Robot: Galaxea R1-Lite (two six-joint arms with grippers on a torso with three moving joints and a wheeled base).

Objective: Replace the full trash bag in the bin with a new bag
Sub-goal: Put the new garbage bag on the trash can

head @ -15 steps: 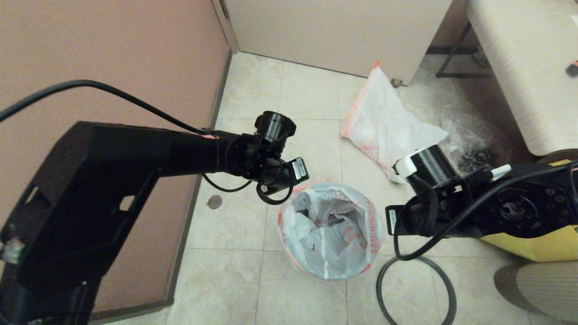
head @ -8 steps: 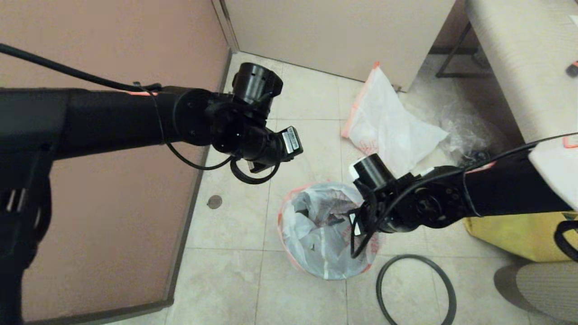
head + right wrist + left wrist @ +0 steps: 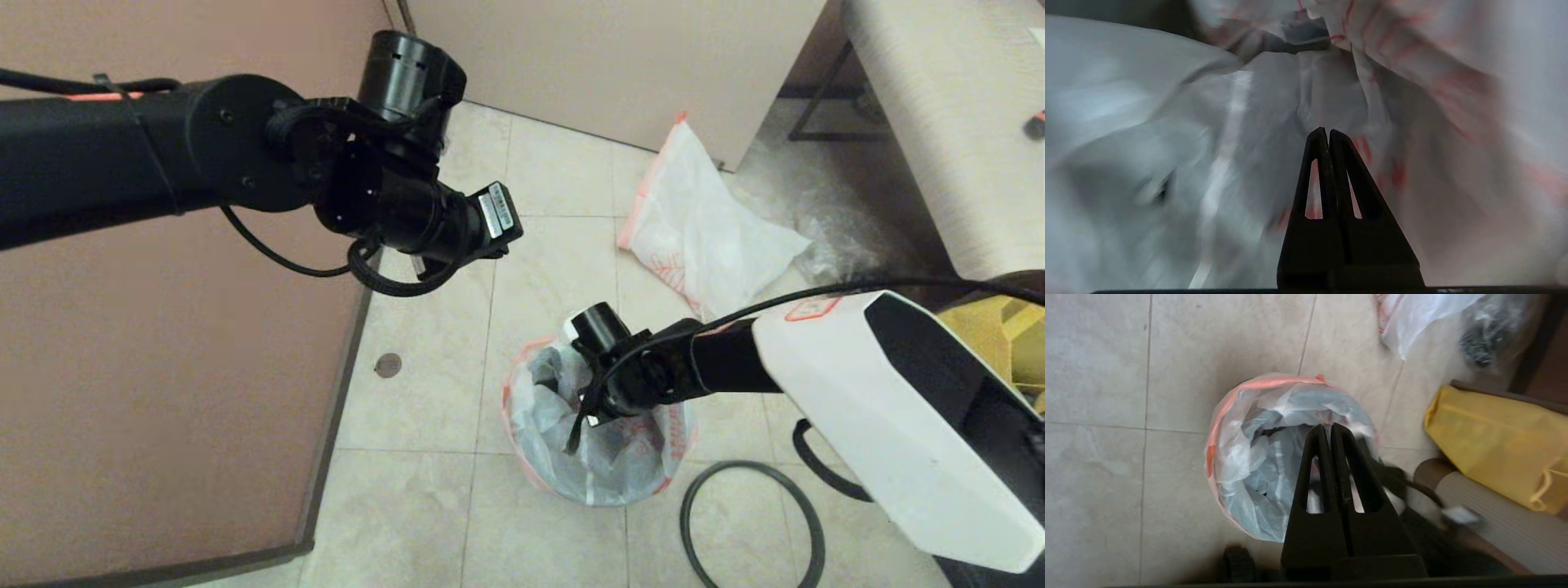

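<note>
The new bag (image 3: 563,425) lines the bin, its orange-red hem folded over the rim, so the black pail under it is hidden. My right wrist (image 3: 620,376) reaches down into the bag's mouth. My right gripper (image 3: 1328,131) is shut with nothing between its fingers, surrounded by white plastic with red print (image 3: 1396,175). My left gripper (image 3: 1329,426) is shut and empty, held high above the new bag (image 3: 1249,457). The full trash bag (image 3: 702,237) lies on the floor behind the bin. The bin's dark grey ring (image 3: 694,523) lies on the floor to its right.
A clear wrinkly bag with dark contents (image 3: 849,237) lies beside the full trash bag. A yellow cloth tote (image 3: 1494,445) stands right of the bin. A brown wall (image 3: 163,343) runs along the left, a cabinet (image 3: 612,57) at the back, and a bench (image 3: 955,122) at the right.
My right arm swung left from beside the bin and went down into the bag's mouth. My left arm rose and drew back toward the upper left.
</note>
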